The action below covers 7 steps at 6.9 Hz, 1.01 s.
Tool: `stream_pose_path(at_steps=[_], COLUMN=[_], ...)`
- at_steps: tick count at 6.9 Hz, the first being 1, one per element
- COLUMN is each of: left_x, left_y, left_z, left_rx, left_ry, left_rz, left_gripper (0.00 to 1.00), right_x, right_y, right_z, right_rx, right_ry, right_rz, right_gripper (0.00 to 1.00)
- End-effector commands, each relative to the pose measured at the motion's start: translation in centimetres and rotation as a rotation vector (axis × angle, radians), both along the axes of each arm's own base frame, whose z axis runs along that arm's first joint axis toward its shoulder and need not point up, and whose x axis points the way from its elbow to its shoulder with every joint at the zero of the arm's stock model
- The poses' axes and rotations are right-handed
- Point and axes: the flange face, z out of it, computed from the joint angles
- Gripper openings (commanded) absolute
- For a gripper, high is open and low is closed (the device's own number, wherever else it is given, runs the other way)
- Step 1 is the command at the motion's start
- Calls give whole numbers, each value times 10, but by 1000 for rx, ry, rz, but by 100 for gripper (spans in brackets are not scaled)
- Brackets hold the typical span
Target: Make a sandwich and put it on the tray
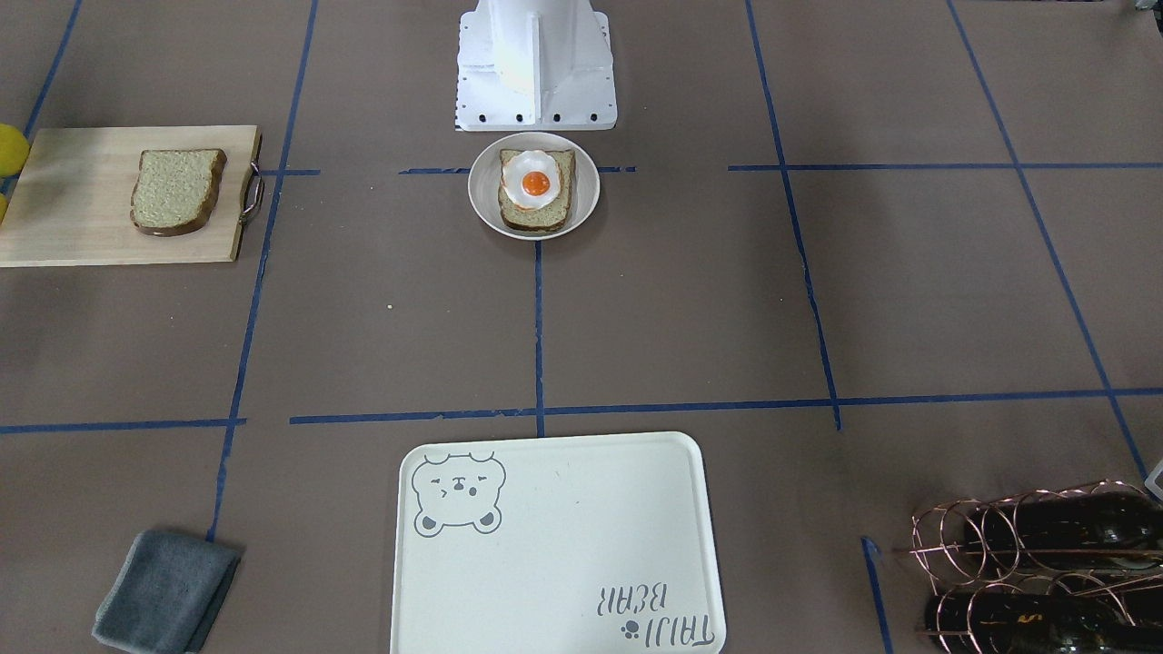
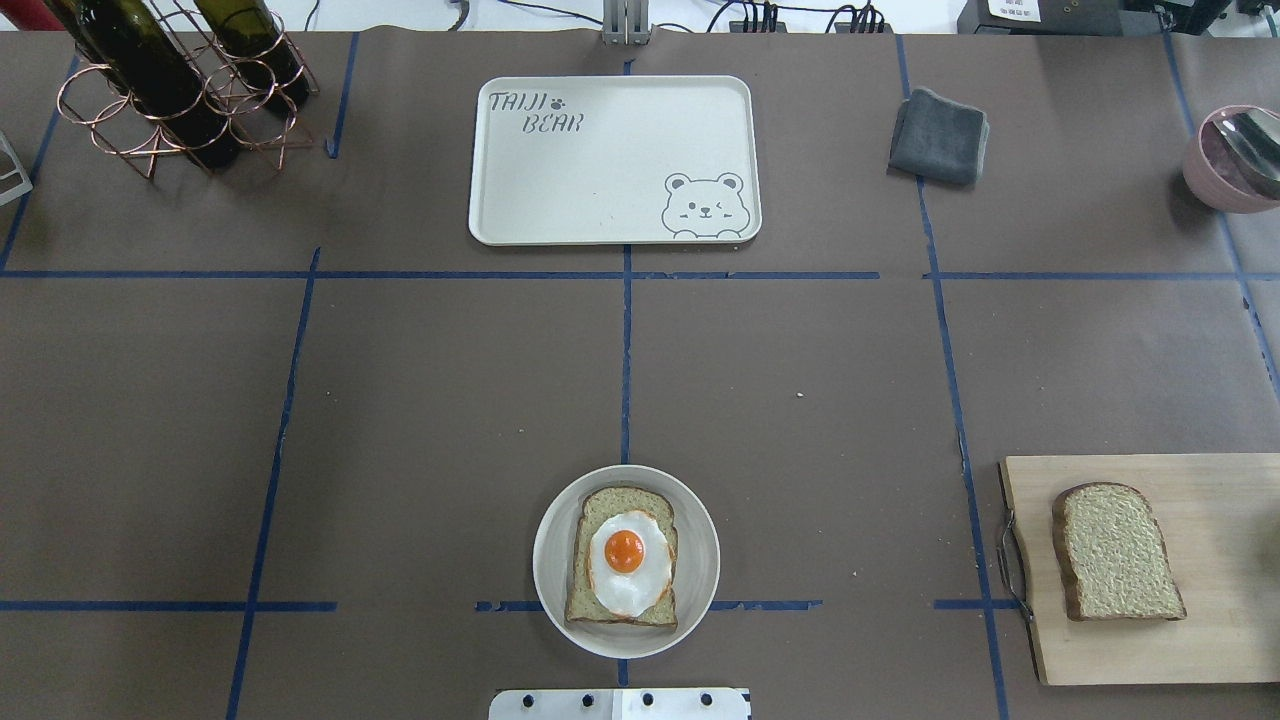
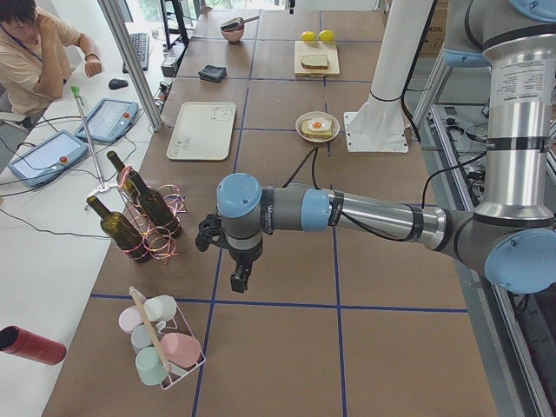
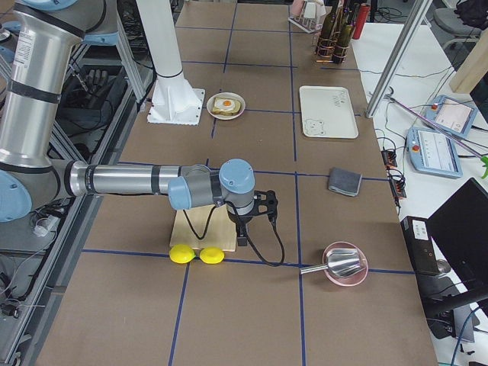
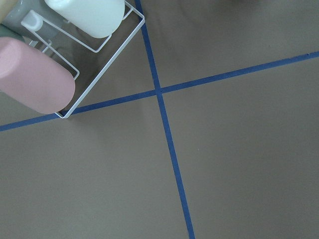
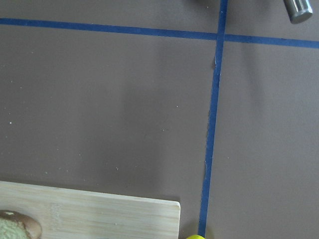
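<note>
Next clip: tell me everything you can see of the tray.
The tray is a large cream rectangle with rounded corners and a low raised rim, plastic by its look. A grey bear face is printed in one corner, grey "TAIJI BEAR" lettering in the opposite one. It lies flat on the brown table, on the side far from the robot. Nothing rests on it.

Open egg-topped sandwich [image 2: 623, 558] on plate [image 2: 702, 560], well apart from cream tray [image 2: 610, 150]

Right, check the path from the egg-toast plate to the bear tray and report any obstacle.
Nothing visible blocks it. Between the plate and the tray lies only table with blue tape lines. The grey cloth and the wine bottle rack sit off to the tray's sides.
</note>
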Motion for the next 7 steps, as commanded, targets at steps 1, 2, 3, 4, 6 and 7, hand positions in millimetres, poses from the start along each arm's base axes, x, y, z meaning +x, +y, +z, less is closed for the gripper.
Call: stream_pose_path(at_steps=[1, 2, 3, 4, 6, 7], left_x=[1, 1, 4, 6, 25, 31], left_y=[0, 0, 1, 2, -1, -1], left_z=[-4, 2, -3, 3, -12, -8], left_rx=[11, -5, 5, 10, 69, 62], left_ry=[2, 1, 1, 2, 160, 176], left_rz=[1, 0, 8, 13, 37, 45], left_gripper=[100, 100, 100, 100, 100, 100], right_x=[-2, -2, -3, -5, -39, -71], right_y=[-4, -4, -3, 0, 2, 4], right_z=[-2, 4, 7, 10, -11, -22], right_rx=[-6, -14, -13, -29, -87, -150], right_ry=[-8, -10, -14, -47, -162, -174], right_rz=[-4, -4, -6, -13, -14, 40], right_gripper=[100, 100, 100, 100, 100, 100])
